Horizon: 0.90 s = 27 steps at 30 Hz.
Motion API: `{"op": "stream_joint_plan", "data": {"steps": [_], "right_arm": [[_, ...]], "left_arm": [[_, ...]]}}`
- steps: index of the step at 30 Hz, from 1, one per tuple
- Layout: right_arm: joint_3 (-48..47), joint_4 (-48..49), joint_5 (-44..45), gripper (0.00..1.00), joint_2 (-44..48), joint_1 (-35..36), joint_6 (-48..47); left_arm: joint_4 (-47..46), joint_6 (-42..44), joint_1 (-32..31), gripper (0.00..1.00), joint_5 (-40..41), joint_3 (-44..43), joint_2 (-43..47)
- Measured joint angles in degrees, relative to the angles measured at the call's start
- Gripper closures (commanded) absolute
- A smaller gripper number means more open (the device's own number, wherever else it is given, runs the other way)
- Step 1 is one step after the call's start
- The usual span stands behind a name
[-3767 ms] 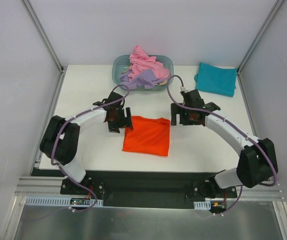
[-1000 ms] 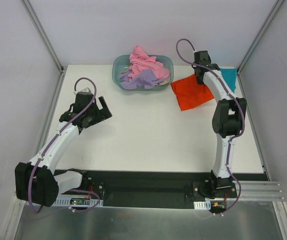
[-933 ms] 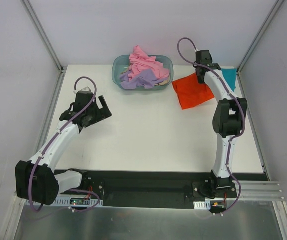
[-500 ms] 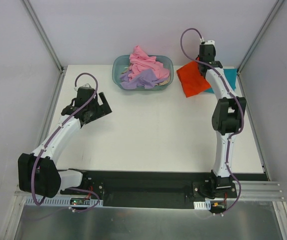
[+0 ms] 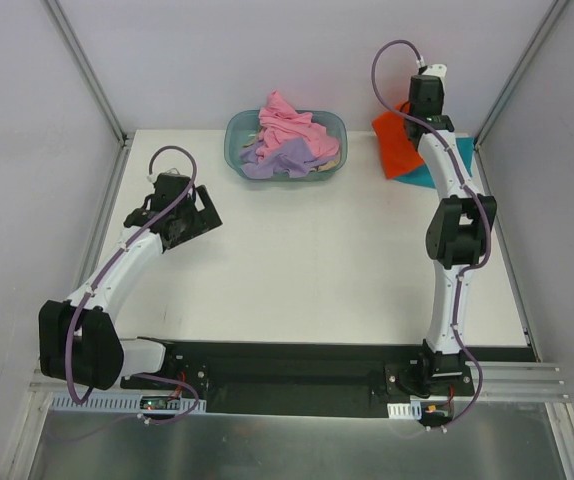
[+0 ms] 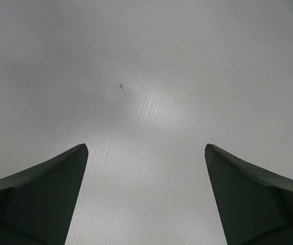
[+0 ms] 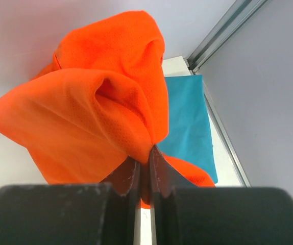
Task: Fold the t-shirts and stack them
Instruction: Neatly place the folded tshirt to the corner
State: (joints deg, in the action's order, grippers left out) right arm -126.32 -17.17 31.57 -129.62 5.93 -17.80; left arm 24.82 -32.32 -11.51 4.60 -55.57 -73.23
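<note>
The folded orange t-shirt point(image 5: 397, 142) hangs lifted at the back right, pinched in my right gripper point(image 7: 145, 155), which is shut on its edge. Its cloth point(image 7: 95, 102) droops over the folded teal t-shirt point(image 5: 445, 165) lying on the table's back right corner; the teal one point(image 7: 187, 122) shows behind the orange cloth. Pink and lavender t-shirts point(image 5: 285, 140) are heaped in the tub. My left gripper point(image 5: 195, 213) is open over bare table at the left, its fingertips point(image 6: 59, 173) wide apart with nothing between them.
A translucent blue-grey oval tub point(image 5: 236, 135) stands at the back centre. Metal frame posts rise at the back corners, and grey walls close in the table's left, right and back sides.
My right arm has swung the orange t-shirt from the table's middle up and back-right, over the teal t-shirt. The left arm has drawn back to the left and barely moves now.
</note>
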Motion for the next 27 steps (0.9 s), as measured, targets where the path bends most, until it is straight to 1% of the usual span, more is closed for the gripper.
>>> {"op": "stream_joint_plan", "data": {"steps": [14, 22, 24, 27], "right_arm": [[0.0, 0.1, 1.3, 0.99, 0.0, -1.5, 0.9], [0.0, 0.3, -0.7, 0.99, -0.3, -5.1, 3.1], [0.0, 0.5, -2.3, 0.97, -1.1, -6.3, 4.0], [-0.5, 1.1, -3.9, 0.85, -3.4, -7.7, 5.0]], "left_arm": [[0.0, -0.1, 0.0, 0.01, 0.4, -0.1, -0.2], [0.2, -0.1, 0.4, 0.01, 0.4, -0.8, -4.2], [0.2, -0.1, 0.4, 0.01, 0.4, -1.2, -4.8], [0.2, -0.2, 0.4, 0.01, 0.4, -1.8, -5.5]]}}
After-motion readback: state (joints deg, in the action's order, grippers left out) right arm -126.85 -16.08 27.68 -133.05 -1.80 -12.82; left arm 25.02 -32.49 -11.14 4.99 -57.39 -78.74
